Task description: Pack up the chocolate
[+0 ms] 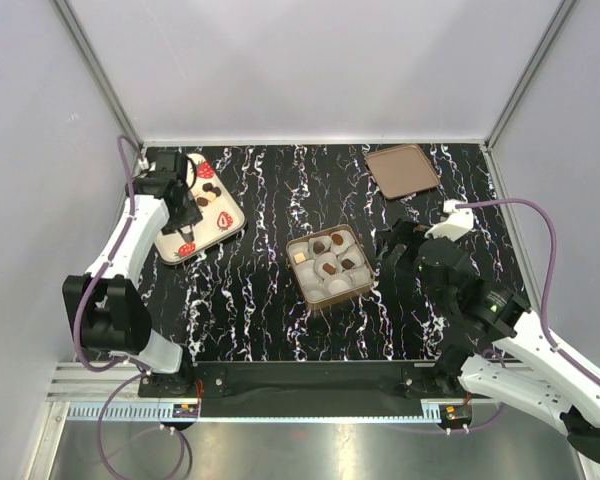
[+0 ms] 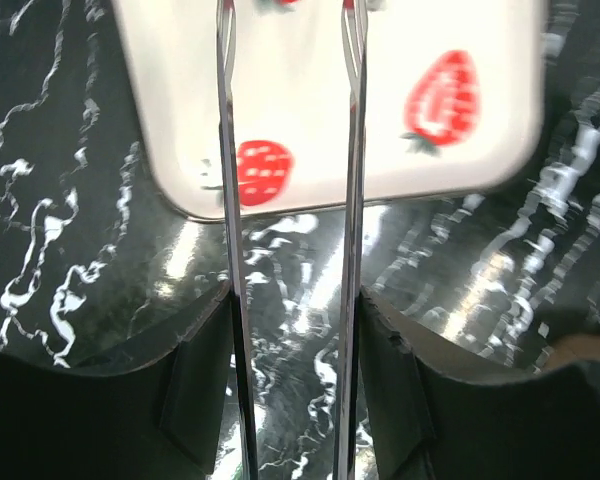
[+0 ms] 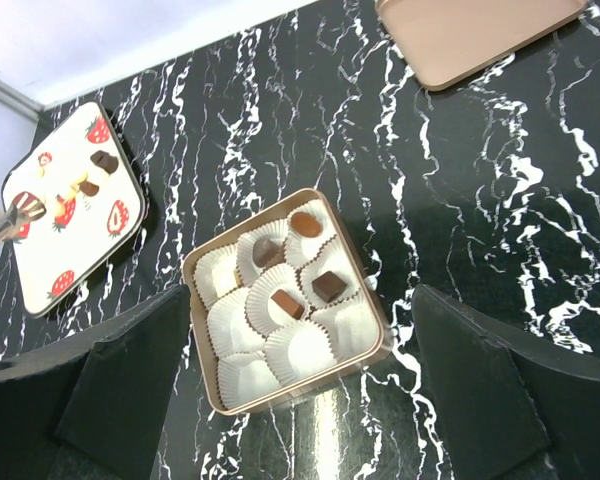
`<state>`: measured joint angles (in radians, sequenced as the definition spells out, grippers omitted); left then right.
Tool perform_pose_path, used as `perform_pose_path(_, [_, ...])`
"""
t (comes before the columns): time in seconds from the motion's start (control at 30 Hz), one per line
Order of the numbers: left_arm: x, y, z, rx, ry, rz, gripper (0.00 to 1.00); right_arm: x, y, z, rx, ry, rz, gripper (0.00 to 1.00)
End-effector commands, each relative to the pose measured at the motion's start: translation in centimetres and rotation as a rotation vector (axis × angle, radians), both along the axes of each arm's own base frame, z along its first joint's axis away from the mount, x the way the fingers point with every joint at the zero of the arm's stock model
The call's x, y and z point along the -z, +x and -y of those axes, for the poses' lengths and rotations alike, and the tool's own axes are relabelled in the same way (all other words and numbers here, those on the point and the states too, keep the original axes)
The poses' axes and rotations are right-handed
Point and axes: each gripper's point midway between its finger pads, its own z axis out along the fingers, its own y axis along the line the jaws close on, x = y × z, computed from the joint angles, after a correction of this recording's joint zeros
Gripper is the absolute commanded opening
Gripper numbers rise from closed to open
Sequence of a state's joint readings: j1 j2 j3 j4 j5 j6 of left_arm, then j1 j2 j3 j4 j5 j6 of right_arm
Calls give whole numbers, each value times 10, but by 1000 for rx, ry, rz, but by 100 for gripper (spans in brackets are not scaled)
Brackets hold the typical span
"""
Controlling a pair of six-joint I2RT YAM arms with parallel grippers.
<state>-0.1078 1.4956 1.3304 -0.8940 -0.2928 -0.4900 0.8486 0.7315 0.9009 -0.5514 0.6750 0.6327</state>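
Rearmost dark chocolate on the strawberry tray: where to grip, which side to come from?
Probably pinch the dark chocolate across its side faces, straight down from above: it sits flat on the tray, top exposed. A second dark piece lies close beside it, so grip the two sides that don't face it.

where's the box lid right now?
Top view: the brown lid lies flat near the far-right corner of the table, beyond and to the right of the open chocolate box, not touching it.
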Motion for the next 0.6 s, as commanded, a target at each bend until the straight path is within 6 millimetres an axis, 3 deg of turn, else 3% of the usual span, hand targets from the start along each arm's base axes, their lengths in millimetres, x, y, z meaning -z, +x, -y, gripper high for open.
perform_pose_path(0.0, [4, 24, -8, -15, -52, 60, 52, -9, 6, -5, -2, 23, 31, 100])
perform_pose_path(0.23, [26, 42, -25, -66, -50, 42, 52, -8, 12, -8, -10, -22, 40, 100])
perform_pose_path(0.37, [43, 47, -25, -69, -55, 1, 50, -7, 14, -7, 1, -36, 46, 100])
perform_pose_path(0.57, [49, 52, -37, -99, -40, -12, 49, -4, 17, -6, 12, -52, 51, 100])
